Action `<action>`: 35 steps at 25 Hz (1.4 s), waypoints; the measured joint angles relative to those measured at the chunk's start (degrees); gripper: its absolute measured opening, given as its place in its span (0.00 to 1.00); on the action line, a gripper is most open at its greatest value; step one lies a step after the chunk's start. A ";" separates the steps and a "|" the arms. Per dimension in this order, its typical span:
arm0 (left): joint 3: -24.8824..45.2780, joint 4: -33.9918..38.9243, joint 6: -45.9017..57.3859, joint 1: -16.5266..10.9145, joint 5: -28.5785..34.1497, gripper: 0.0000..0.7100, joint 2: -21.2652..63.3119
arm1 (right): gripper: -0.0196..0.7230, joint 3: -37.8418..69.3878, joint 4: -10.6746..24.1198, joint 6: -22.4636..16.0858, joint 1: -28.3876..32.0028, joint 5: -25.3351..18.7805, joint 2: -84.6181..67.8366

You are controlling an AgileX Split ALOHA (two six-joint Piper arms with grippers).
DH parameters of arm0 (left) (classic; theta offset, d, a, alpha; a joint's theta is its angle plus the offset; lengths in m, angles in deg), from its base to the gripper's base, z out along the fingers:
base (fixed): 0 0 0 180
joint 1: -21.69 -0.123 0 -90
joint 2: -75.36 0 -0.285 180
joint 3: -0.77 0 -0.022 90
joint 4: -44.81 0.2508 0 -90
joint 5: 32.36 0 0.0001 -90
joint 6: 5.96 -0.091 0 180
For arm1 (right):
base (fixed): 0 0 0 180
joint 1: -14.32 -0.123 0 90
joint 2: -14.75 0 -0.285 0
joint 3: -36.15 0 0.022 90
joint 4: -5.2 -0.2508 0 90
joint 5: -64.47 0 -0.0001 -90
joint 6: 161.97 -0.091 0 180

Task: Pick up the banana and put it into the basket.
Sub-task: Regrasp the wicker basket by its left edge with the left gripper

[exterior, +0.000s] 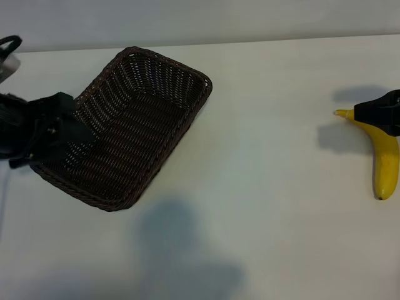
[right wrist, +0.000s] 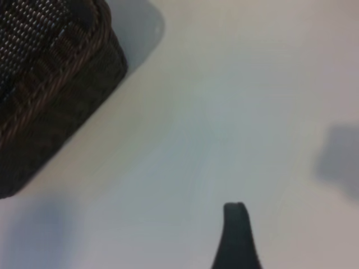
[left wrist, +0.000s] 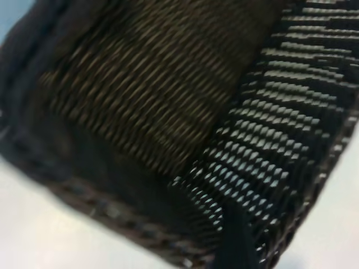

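Dark brown wicker basket (exterior: 134, 125) sits angled on the white table (exterior: 262, 187), used here as the landmark. Left gripper (exterior: 59, 134) hangs over the basket's left end, above the rim and inside weave; fingers spread fairly wide, nothing between them. Left wrist view is filled with basket (left wrist: 168, 112) weave and a bit of braided rim, one dark fingertip (left wrist: 238, 241) at the edge. Banana (exterior: 384, 159) lies on the table well apart from the basket, far to its right, stem pointing toward the basket side, not in the basket. Right gripper (exterior: 384, 112) sits over the banana's stem end, covering part of it; opening is fairly wide, can't tell if it's touching or gripping the banana. Right wrist view shows a basket (right wrist: 50, 84) corner, bare table (right wrist: 224, 112), one dark fingertip (right wrist: 235, 230).
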 joint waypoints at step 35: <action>10.32 9.71 40.12 5.92 -12.58 0.79 -3.42 | 0.75 0.00 -0.82 0.00 0.00 0.00 0.00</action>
